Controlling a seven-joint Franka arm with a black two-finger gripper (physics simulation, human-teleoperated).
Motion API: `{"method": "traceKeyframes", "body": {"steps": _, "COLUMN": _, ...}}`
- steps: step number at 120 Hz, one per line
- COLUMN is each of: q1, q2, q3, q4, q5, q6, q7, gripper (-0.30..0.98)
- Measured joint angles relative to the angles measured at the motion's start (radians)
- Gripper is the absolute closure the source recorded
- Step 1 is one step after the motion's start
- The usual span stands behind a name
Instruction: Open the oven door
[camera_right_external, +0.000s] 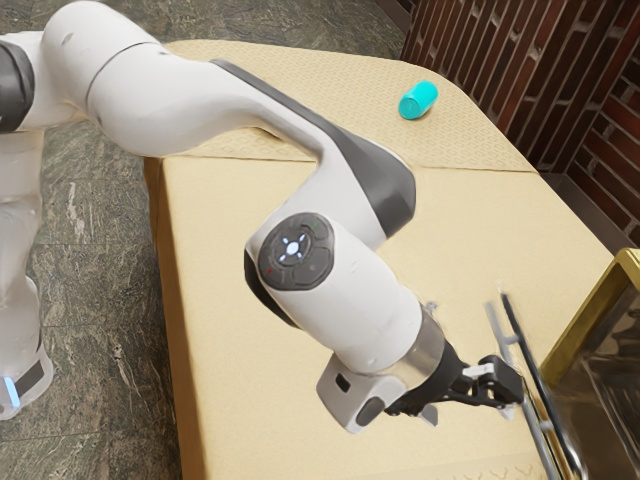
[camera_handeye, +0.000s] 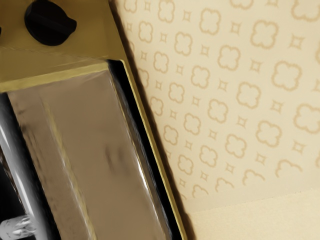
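Presumably, the pincer (camera_right_external: 506, 388) was placed beside the handle (camera_handeye: 22, 175) to draw the door (camera_handeye: 100, 150) open; grip state could not be determined.

The exterior view looks steeply down from the arm's (camera_right_external: 160, 95) side, farther back, across the worktop (camera_right_external: 215, 320). The wrist view faces the oven (camera_right_external: 588, 322) obliquely, much nearer, from the arm's end. Both share the oven's front with its handle (camera_handeye: 22, 175).
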Motion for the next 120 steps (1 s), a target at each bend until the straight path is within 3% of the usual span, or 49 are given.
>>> {"method": "traceKeyframes", "body": {"steps": 11, "q1": 0.010, "q2": -0.073, "q3": -0.009, "q4": -0.103, "q5": -0.067, "q6": 0.009, "q7": -0.020, "gripper": 0.01}}
{"method": "traceKeyframes", "body": {"steps": 21, "q1": 0.088, "q2": -0.220, "q3": -0.088, "q4": -0.155, "q5": -0.131, "q6": 0.003, "q7": -0.038, "gripper": 0.01}}
{"method": "traceKeyframes", "body": {"steps": 33, "q1": 0.013, "q2": -0.357, "q3": -0.187, "q4": -0.078, "q5": -0.184, "q6": -0.062, "q7": -0.055, "gripper": 0.00}}
{"method": "traceKeyframes", "body": {"steps": 47, "q1": 0.001, "q2": -0.373, "q3": -0.189, "q4": 0.045, "q5": -0.214, "q6": -0.144, "q7": -0.072, "gripper": 0.00}}
{"method": "traceKeyframes", "body": {"steps": 57, "q1": -0.010, "q2": -0.241, "q3": -0.052, "q4": 0.346, "q5": -0.238, "q6": -0.282, "q7": -0.096, "gripper": 0.00}}
{"method": "traceKeyframes", "body": {"steps": 64, "q1": 0.000, "q2": -0.172, "q3": 0.146, "q4": 0.518, "q5": -0.259, "q6": -0.391, "q7": -0.123, "gripper": 0.00}}
{"method": "traceKeyframes", "body": {"steps": 70, "q1": 0.015, "q2": -0.145, "q3": 0.355, "q4": 0.588, "q5": -0.318, "q6": -0.466, "q7": -0.147, "gripper": 0.00}}
{"method": "traceKeyframes", "body": {"steps": 78, "q1": 0.111, "q2": -0.117, "q3": 0.579, "q4": 0.621, "q5": -0.411, "q6": -0.555, "q7": -0.186, "gripper": 0.00}}
{"method": "traceKeyframes", "body": {"steps": 87, "q1": 0.282, "q2": -0.090, "q3": 0.764, "q4": 0.630, "q5": -0.538, "q6": -0.655, "q7": -0.231, "gripper": 0.00}}
{"method": "traceKeyframes", "body": {"steps": 94, "q1": 0.370, "q2": -0.029, "q3": 0.838, "q4": 0.627, "q5": -0.624, "q6": -0.718, "q7": -0.263, "gripper": 0.00}}
{"method": "traceKeyframes", "body": {"steps": 107, "q1": 0.137, "q2": 0.047, "q3": 0.871, "q4": 0.563, "q5": -0.765, "q6": -0.794, "q7": -0.313, "gripper": 0.00}}
{"method": "traceKeyframes", "body": {"steps": 120, "q1": 0.098, "q2": 0.063, "q3": 0.875, "q4": 0.553, "q5": -0.834, "q6": -0.838, "q7": -0.355, "gripper": 0.00}}
